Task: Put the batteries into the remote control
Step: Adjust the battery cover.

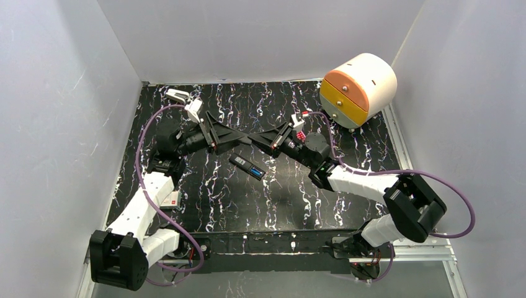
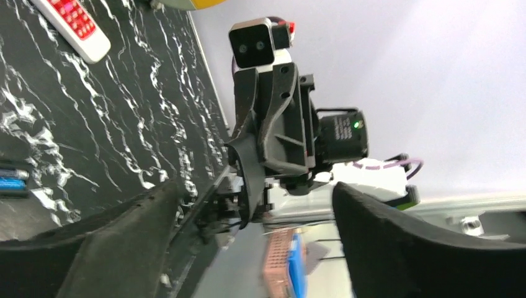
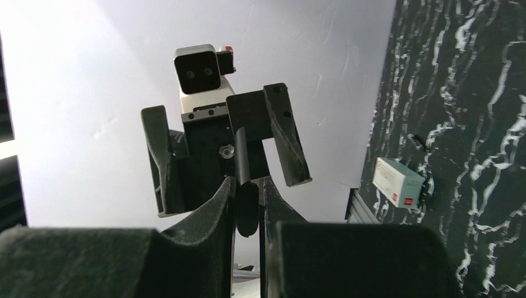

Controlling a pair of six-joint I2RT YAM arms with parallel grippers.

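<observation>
My right gripper is clamped on the remote's thin black battery cover, held in the air. My left gripper faces it with fingers apart, empty. The blue battery lies in the open compartment of the black remote control on the table. Judgement: a cell is already loaded.

No text, brand or number can be read in any view.
- Black sticker on the facing arm's motor housing: pale print lines, too small to read. A green lamp is lit beside it.
- Small white box at the table edge: a red patch and grey print lines on its face, not legible.
- White handset with red keys: key markings blurred.
- Blue battery: wrapper print cannot be made out.
</observation>
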